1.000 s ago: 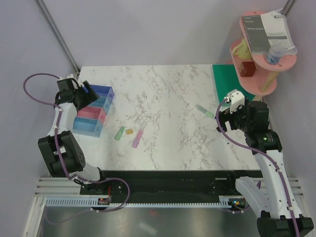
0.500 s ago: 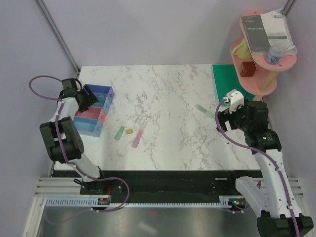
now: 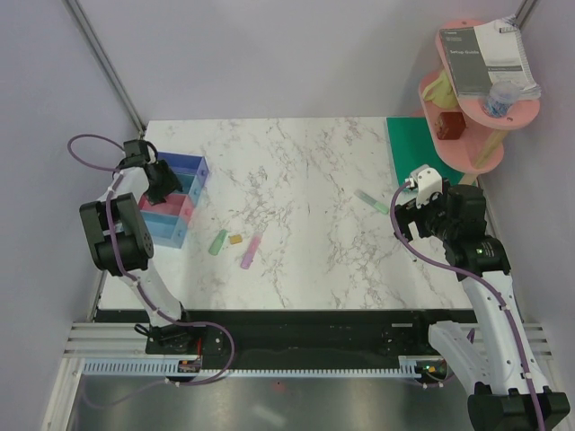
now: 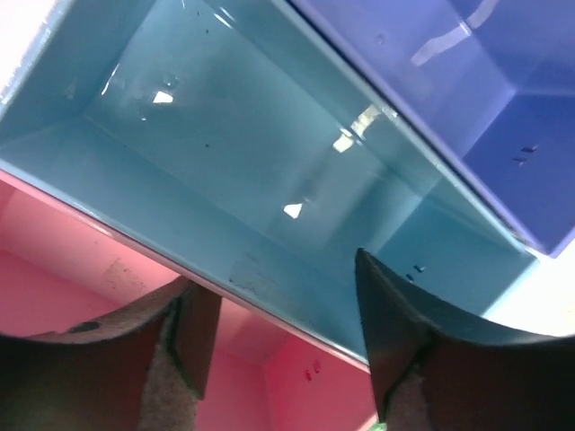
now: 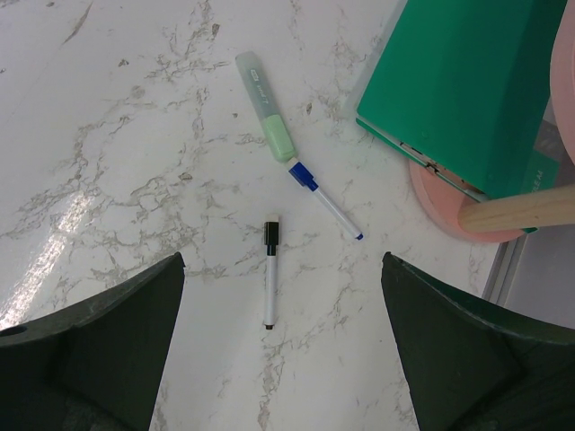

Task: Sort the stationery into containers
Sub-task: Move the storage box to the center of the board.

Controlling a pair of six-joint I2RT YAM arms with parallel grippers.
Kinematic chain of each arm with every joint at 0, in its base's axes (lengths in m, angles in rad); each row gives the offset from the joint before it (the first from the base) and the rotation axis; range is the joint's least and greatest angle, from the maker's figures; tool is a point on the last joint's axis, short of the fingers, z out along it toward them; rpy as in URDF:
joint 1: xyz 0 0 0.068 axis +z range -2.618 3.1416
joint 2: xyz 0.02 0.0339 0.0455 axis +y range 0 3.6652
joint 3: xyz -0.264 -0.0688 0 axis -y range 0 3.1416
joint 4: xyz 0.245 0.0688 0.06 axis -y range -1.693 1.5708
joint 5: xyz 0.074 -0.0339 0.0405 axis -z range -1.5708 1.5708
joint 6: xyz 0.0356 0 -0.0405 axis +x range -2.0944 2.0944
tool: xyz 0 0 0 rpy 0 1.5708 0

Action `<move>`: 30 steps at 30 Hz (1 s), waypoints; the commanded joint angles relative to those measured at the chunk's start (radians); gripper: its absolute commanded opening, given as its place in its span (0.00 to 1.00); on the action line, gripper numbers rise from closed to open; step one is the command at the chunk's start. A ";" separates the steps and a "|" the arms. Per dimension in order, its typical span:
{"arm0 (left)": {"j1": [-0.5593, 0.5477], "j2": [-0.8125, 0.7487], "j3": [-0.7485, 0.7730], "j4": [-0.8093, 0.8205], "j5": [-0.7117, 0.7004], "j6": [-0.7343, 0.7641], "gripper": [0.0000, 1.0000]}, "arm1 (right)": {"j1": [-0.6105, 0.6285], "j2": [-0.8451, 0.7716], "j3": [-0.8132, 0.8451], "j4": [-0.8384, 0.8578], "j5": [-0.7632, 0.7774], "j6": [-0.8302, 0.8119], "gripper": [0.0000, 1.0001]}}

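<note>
The stationery under your right gripper [image 5: 283, 262], a pastel green highlighter [image 5: 266, 109], a blue-capped pen [image 5: 325, 201] and a black-capped pen [image 5: 269, 280], lies flat on the marble table [image 5: 117, 180] beside the green mat [image 5: 458, 81]. Expect it all to be light, stiff and prone to rolling, so pinch each barrel at mid-length. That gripper hangs wide open and empty. Only the right wrist view reveals the pens. The top view adds a green stick [image 3: 217, 241], tan block [image 3: 235, 239] and pink stick [image 3: 251, 251] near the containers [image 3: 158, 235], where your left gripper [image 4: 278, 296] hovers parted, holding nothing.
</note>
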 commanded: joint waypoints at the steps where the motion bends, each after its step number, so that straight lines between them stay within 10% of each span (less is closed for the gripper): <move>1: -0.066 0.035 0.072 0.005 -0.034 0.094 0.61 | 0.000 0.003 0.016 0.032 0.002 -0.009 0.98; 7: -0.164 0.061 0.118 0.007 -0.054 0.210 0.44 | 0.002 0.006 0.031 0.024 0.005 -0.007 0.98; 30: -0.637 0.340 0.615 -0.105 -0.117 0.525 0.44 | 0.002 0.024 0.041 0.000 0.011 -0.018 0.98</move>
